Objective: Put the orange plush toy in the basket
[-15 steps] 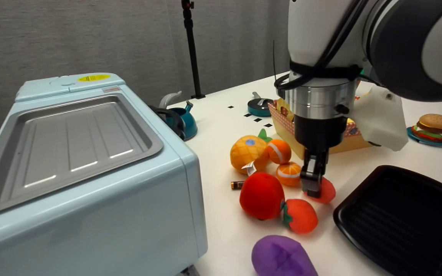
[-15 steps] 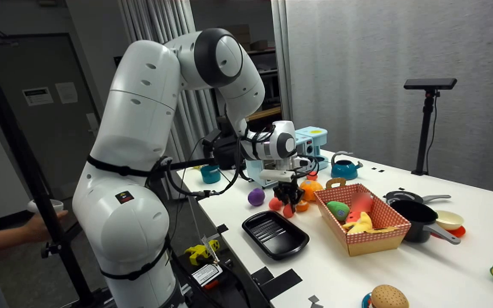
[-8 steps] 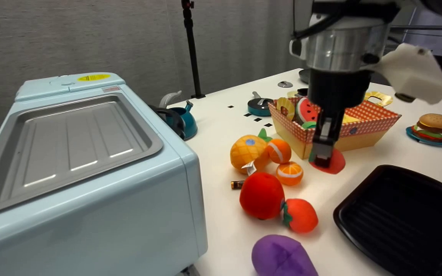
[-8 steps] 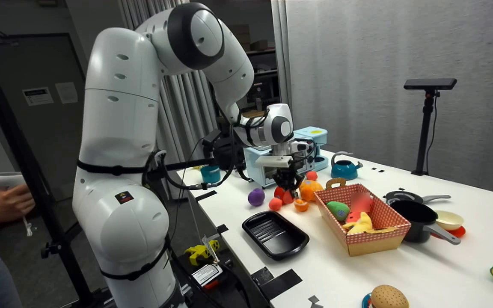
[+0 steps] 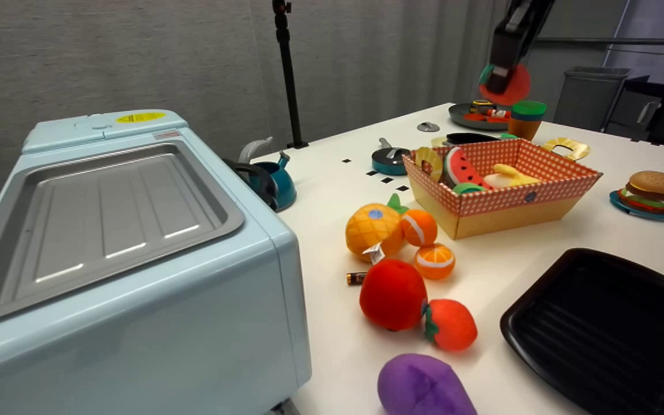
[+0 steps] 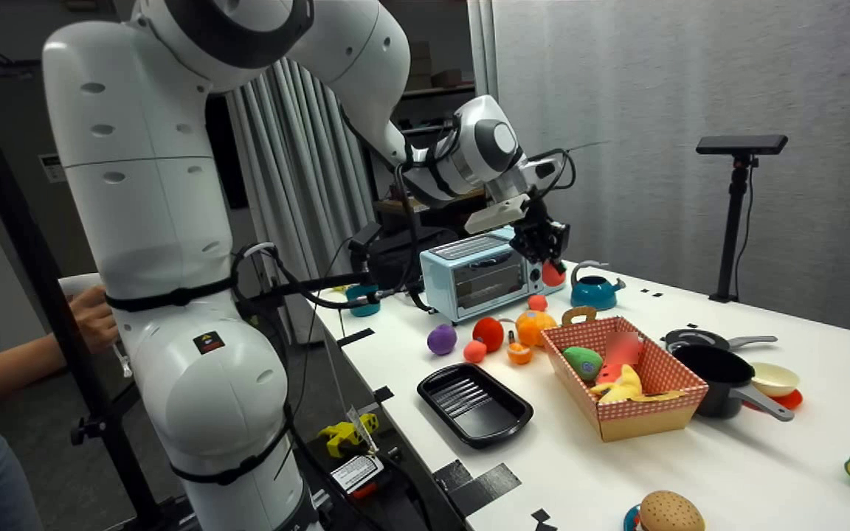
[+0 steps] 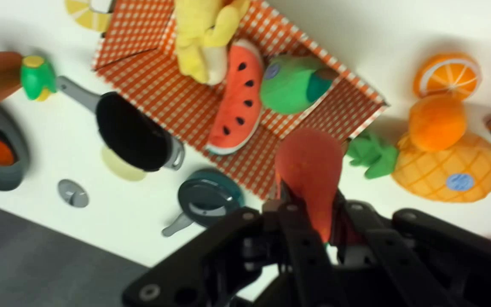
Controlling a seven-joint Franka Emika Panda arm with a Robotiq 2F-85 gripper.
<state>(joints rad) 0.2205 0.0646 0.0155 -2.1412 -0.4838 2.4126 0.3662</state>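
Orange plush toy [image 7: 310, 166], pinched midair, tan/red-chkd bskt [image 5: 505, 219]

Lights the desk [image 5: 326, 230] brightly and evenly, bleaching it almost white in all three views. Dims to grey on the curtain [image 5: 136, 63] in an exterior view; darkens further around the door [image 6: 19, 125]. Glares in short white streaks off the metal tray [image 5: 95, 213]; shines faintly along the ridges of the black pan [image 6: 475, 405]. Drops soft shadows beside the orange slice [image 7: 448, 79] and basket [image 7: 348, 106] in the wrist view. Blurs the claw [image 7: 313, 202] and toy [image 7: 309, 160] there; smears part of the basket to a red haze in an exterior view.
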